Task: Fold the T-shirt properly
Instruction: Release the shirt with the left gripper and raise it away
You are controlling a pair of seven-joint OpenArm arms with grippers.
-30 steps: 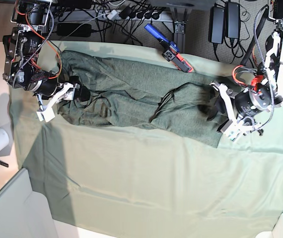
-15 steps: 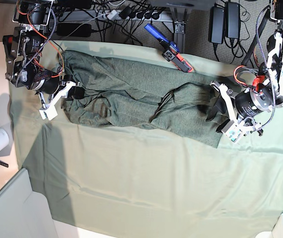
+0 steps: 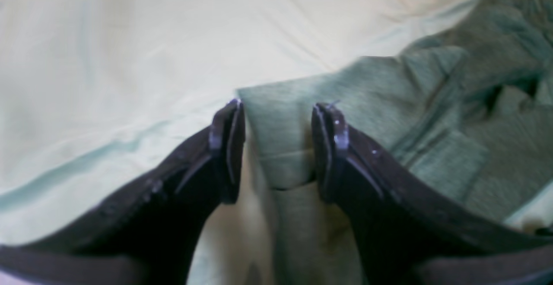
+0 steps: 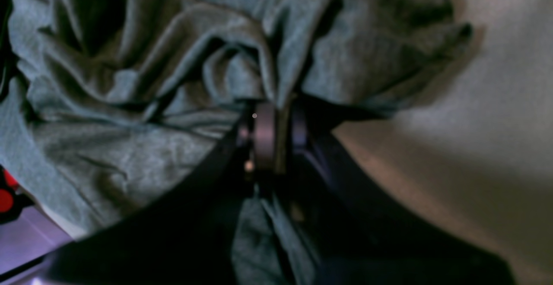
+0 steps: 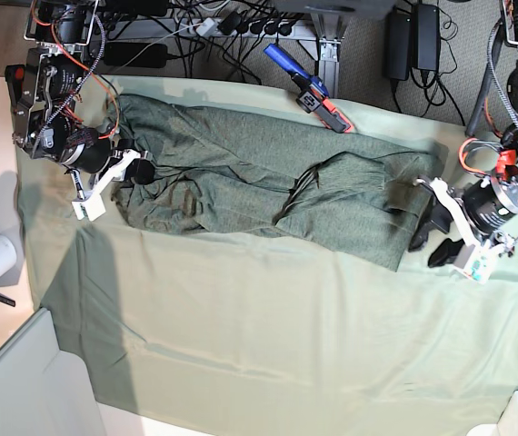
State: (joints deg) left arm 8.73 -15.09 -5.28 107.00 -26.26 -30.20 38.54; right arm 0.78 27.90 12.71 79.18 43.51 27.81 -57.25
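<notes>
Having just snapped closed, the right gripper (image 4: 270, 136) now pinches the bunched T-shirt (image 5: 259, 186) lying on the table cloth (image 5: 268, 336), while the left gripper (image 3: 276, 147), pulled back, straddles a corner with jaws spread, suggesting stretching comes next.

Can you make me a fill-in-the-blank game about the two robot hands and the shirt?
1. The right end effector is ____ on the shirt.
2. The left end effector is ____, with a shirt edge between its fingers.
3. The shirt lies on a pale green ____.
4. Beyond the shirt lies a ____ and red tool.

Missing words: shut; open; cloth; blue
</notes>
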